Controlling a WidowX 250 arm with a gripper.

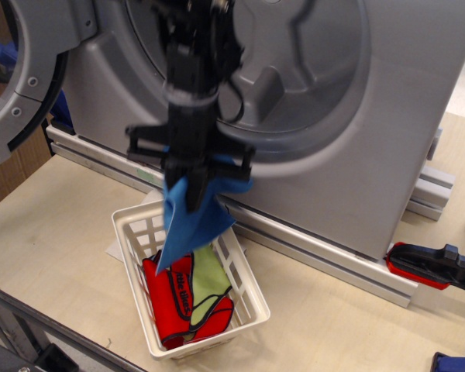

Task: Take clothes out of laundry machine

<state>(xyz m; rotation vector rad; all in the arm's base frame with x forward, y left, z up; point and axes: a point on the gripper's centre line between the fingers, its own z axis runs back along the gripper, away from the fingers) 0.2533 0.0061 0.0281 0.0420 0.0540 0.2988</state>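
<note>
The royal-blue cloth (pixel 192 221) hangs from my gripper (pixel 195 191), which is shut on its top. It dangles just above the back of the white basket (pixel 249 298), its lower tip reaching the red and light-green garment (pixel 187 298). The black arm comes down from above in front of the grey laundry machine (pixel 349 155). The drum mouth (pixel 294 70) is open and shows the ribbed grey drum. The porthole door (pixel 23 77) stands open at the left.
A red-handled clamp (pixel 430 267) lies at the right on the wooden table (pixel 46 232). An aluminium rail (pixel 318 252) runs along the machine's base. A dark frame bar (pixel 31 325) crosses the front left corner.
</note>
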